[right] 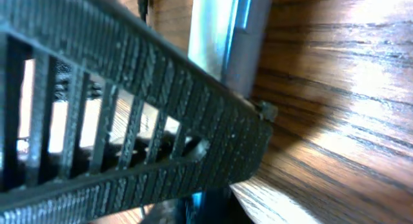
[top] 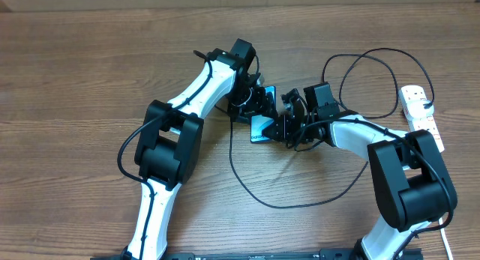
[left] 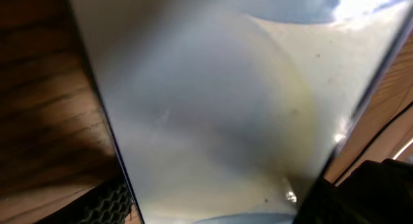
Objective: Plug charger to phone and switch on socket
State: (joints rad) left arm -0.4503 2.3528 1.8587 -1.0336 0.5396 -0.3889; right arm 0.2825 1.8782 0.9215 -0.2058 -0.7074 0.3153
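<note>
Two robot arms meet just right of the middle of the wooden table [top: 75, 80], with the phone [top: 262, 130] between them. Its long axis runs roughly from the far edge toward the near edge, the lit teal screen faces up, and only its two ends show from overhead.

The left gripper [top: 253, 104] straddles the phone from the far side. In the left wrist view the screen fills the frame and a ribbed pad [left: 113, 201] sits at one dark long edge. Whether those wide-set fingers press the phone or merely bracket it cannot be told.

The right gripper [top: 289, 124] is clenched tight at the phone's right side, its ribbed fingers [right: 129, 88] low over the wood beside the phone's edge. What lies between them, if anything, cannot be made out.

The charger [top: 285, 206] trails in one wide loop toward the near edge and another toward the far right. Its plug tip is hidden among the grippers. The socket [top: 421, 110] lies lengthwise along the right edge, well apart from the phone. Bare wood stretches to the left and far edges; the cable loops crowd the near and right sides.
</note>
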